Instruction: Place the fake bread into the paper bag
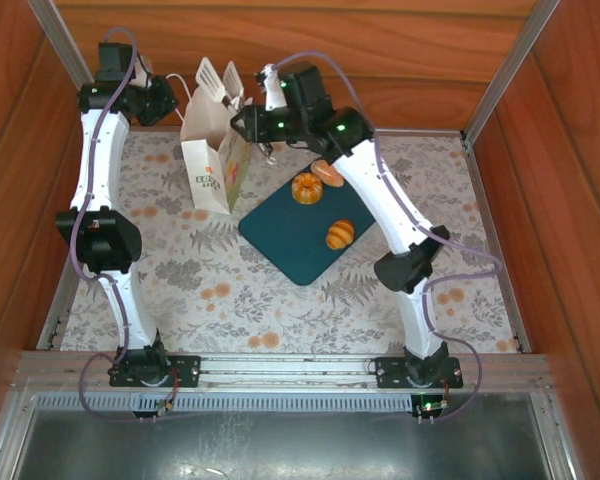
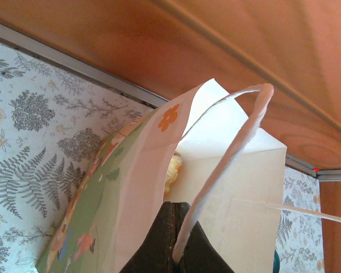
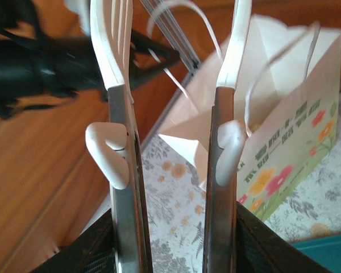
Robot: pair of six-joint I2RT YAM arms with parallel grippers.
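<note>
White cord, thin and easy to bend, is what your left gripper [image 2: 173,259] is on. Its jaws are fully closed on a handle of the paper bag [image 1: 210,165], w/ the cord looping up from between the fingers. Just ahead of those fingers, inside the bag, is a pale yellow lump [image 2: 174,166], prob. fake bread already in.

Bag's light & floppy, so I'd guess it tips if bumped; hold by the handle, don't drag.

Further right, the tongs [image 1: 218,82] reach straight out from your right gripper [image 3: 170,256], which grasps both metal arms. Their white slotted tips are spread over the bag mouth w/ nothing between.

Back of that gripper, toward its arm's base, the teal tray [image 1: 280,245] carries three pcs: pumpkin bun [image 1: 306,187], oval loaf [image 1: 328,172], ridged roll [image 1: 340,234]. They look glossy, hard, light, so likely slippery and apt to squirt out. Take each across its widest middle, tips along the ridges where there are any.
</note>
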